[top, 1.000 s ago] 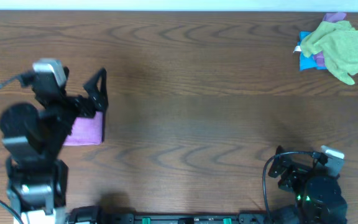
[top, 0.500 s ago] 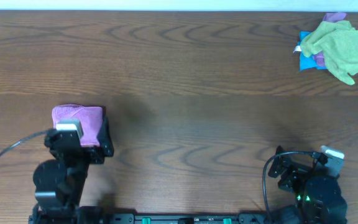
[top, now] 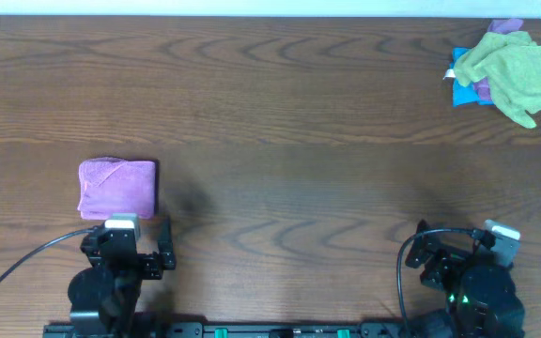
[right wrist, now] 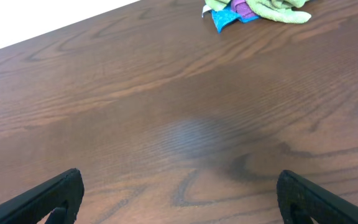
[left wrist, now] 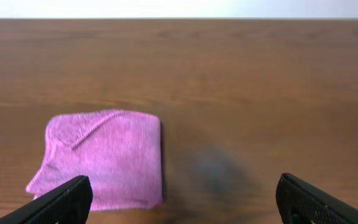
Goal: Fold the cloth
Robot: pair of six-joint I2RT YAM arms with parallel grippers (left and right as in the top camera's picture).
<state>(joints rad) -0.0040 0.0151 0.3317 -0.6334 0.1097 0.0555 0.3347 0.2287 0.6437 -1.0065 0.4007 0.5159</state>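
A pink cloth [top: 117, 189] lies folded into a small rectangle on the wooden table at the left. It also shows in the left wrist view [left wrist: 101, 158], flat and free of any grip. My left gripper [top: 127, 256] sits pulled back at the table's front edge, just below the cloth, open and empty, and its fingers [left wrist: 61, 199] frame the bottom of the wrist view. My right gripper [top: 444, 255] rests at the front right, open and empty over bare wood [right wrist: 179, 205].
A heap of cloths, green on top with blue and purple beneath [top: 507, 70], lies at the far right corner, also seen in the right wrist view [right wrist: 257, 9]. The table's far edge meets a white wall.
My left arm has let go of the folded pink cloth and drawn back toward the front edge. The cloth stays where it was laid. The right arm has not moved.
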